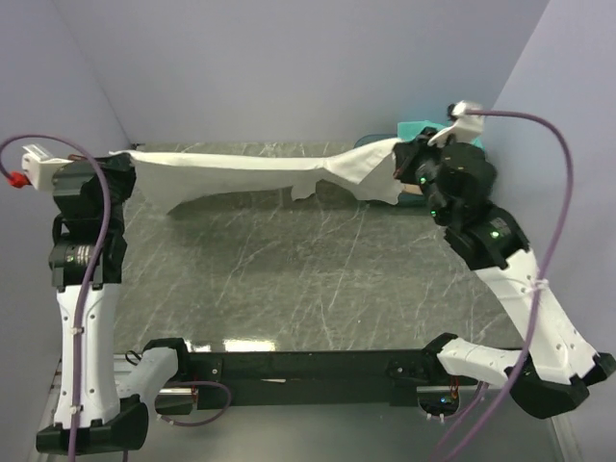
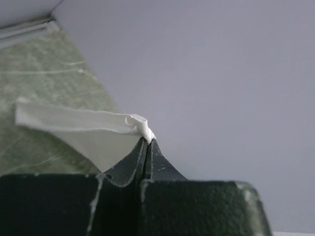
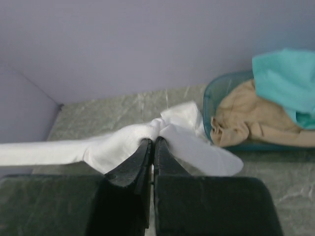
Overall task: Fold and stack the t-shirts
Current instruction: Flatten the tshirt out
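The white t-shirt [image 1: 250,171] hangs stretched in the air across the back of the table, held at both ends. My left gripper [image 1: 123,164] is shut on its left end; in the left wrist view the cloth [image 2: 88,129] bunches at the closed tips [image 2: 146,140]. My right gripper [image 1: 399,159] is shut on its right end; in the right wrist view the white cloth [image 3: 123,142] wraps the tips [image 3: 153,141]. The tan t-shirt [image 3: 246,118] and the teal t-shirt [image 3: 288,78] lie crumpled in the basket. No chest print shows.
The round translucent green basket [image 3: 209,115] stands at the back right corner, partly hidden behind my right arm in the top view [image 1: 416,128]. The dark marbled table [image 1: 289,269] lies below the shirt. Purple walls close in at the back and both sides.
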